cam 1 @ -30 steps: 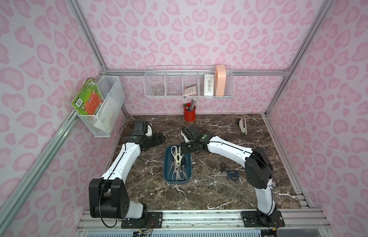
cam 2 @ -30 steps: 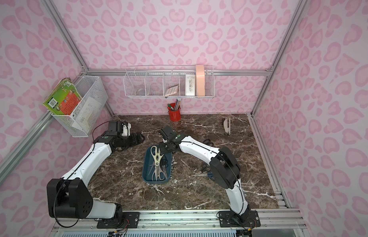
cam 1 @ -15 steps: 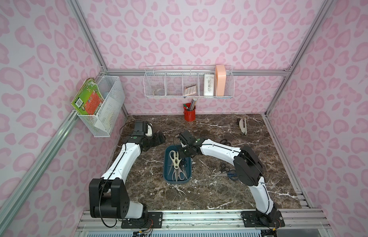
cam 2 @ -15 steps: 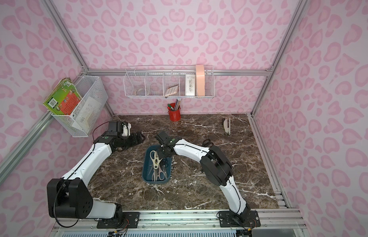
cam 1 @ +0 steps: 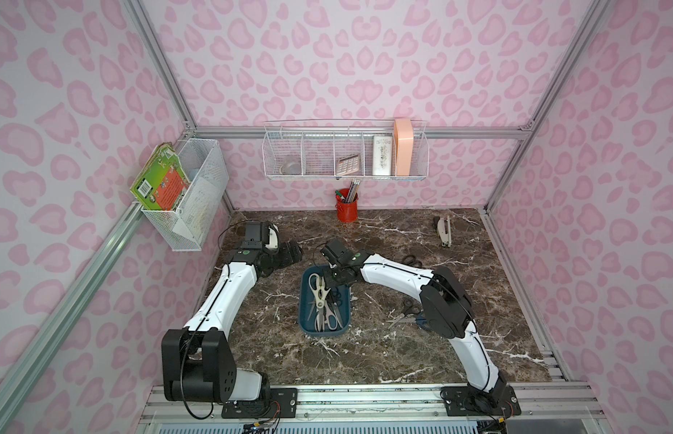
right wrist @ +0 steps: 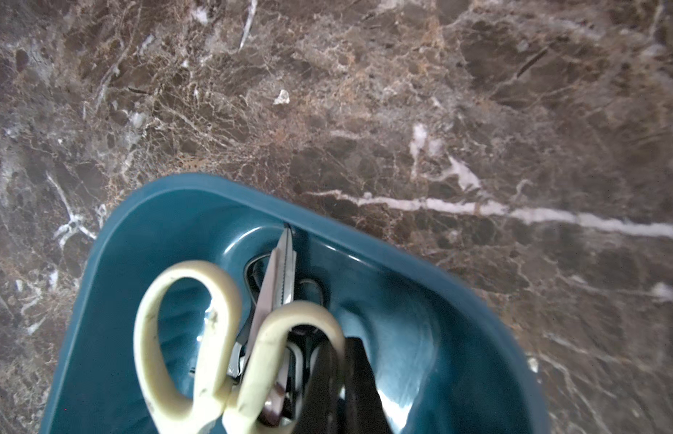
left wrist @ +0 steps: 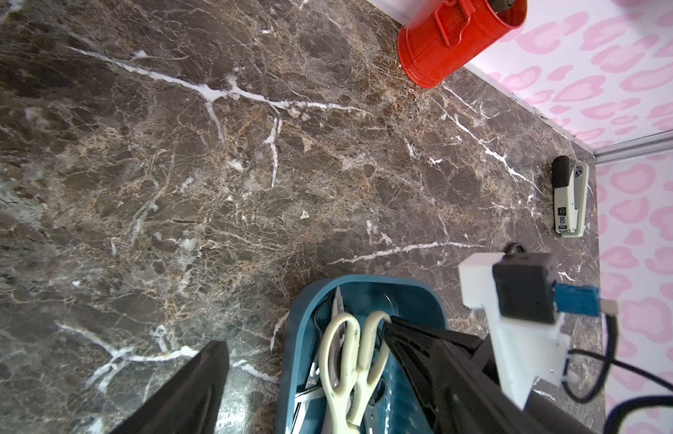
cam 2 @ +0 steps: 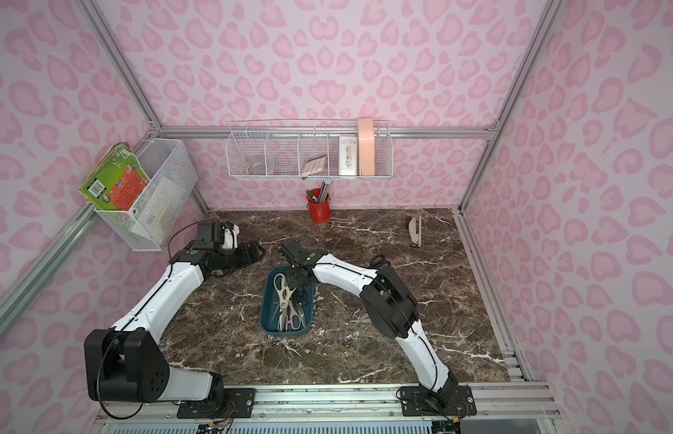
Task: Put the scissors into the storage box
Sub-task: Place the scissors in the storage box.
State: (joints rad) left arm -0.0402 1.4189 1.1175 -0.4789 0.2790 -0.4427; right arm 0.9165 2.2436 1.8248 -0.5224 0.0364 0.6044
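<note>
The teal storage box lies mid-table and holds several scissors. A cream-handled pair lies on top, with pink-handled and black ones under it. My right gripper is shut. It dips into the box's far end with its fingertips closed on the cream handle loop, holding that pair. My left gripper hovers open behind and left of the box, empty. Two black-handled pairs lie on the table right of the box. A blue handle peeks from behind the right arm.
A red pen cup stands at the back wall. A grey stapler lies at the back right. White wire baskets hang on the back wall and the left wall. The right arm arches over the table right of the box.
My right gripper has swung left and down, from beside the box's far right corner into its far end holding the cream handles. The left arm has not moved.
</note>
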